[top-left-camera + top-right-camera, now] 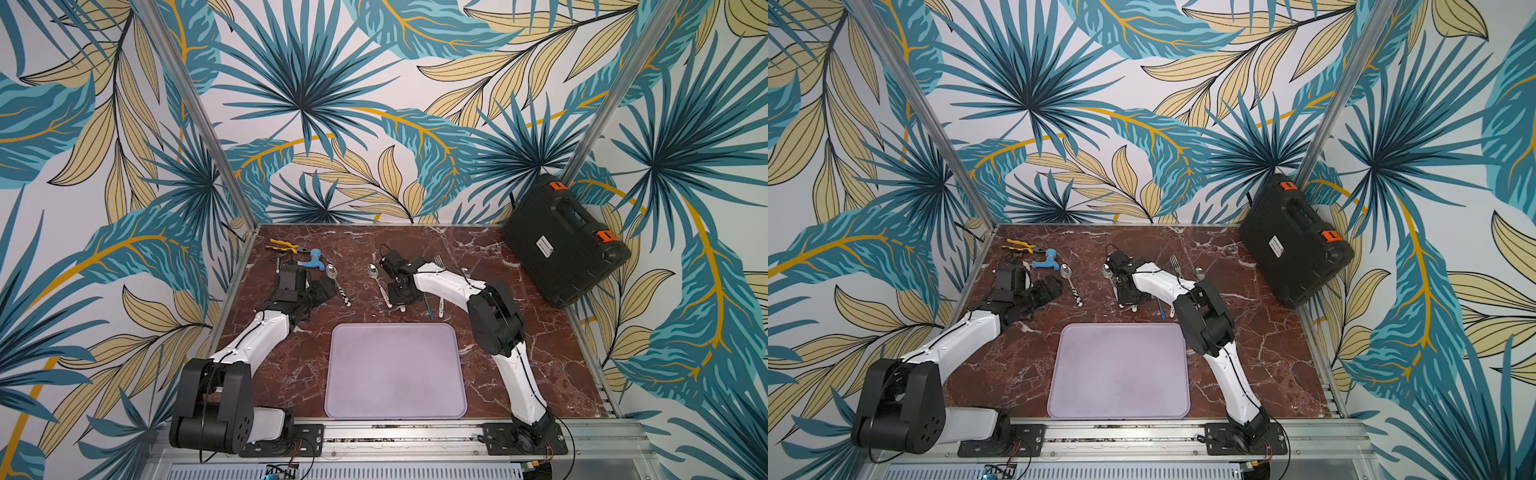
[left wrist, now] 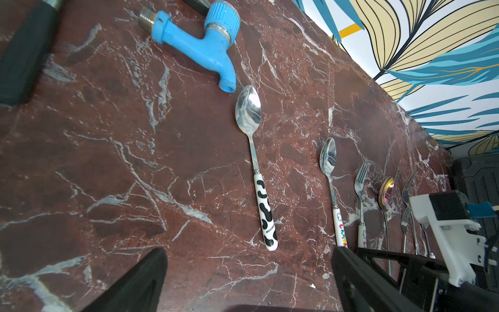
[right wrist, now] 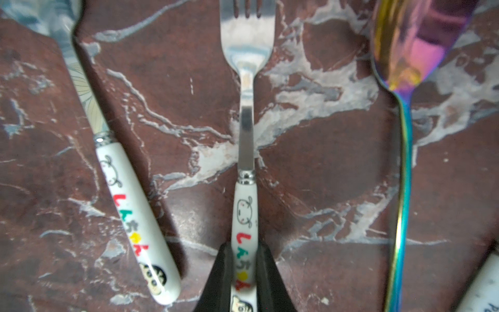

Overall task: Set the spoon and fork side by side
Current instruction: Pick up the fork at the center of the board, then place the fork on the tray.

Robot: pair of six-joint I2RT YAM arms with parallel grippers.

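Observation:
A fork [image 3: 246,54] with a white cartoon-printed handle lies flat on the red marble table. My right gripper [image 3: 244,259] is shut on the handle's end, one black finger on each side. A spoon [image 3: 129,210] with a matching handle lies just beside the fork, slightly angled; in both top views its bowl [image 1: 372,271] [image 1: 1106,272] shows beside the right wrist. My left gripper [image 2: 248,281] [image 1: 326,289] stands open and empty near the handle end of a cow-patterned spoon [image 2: 259,173] [image 1: 338,286].
A rainbow spoon [image 3: 405,135] lies on the fork's other side, with more forks [image 1: 438,261] beyond it. A lilac tray [image 1: 395,370] sits at the front centre. A black case [image 1: 565,245] leans at the back right. A blue tap [image 1: 311,259] and pliers [image 1: 282,246] lie back left.

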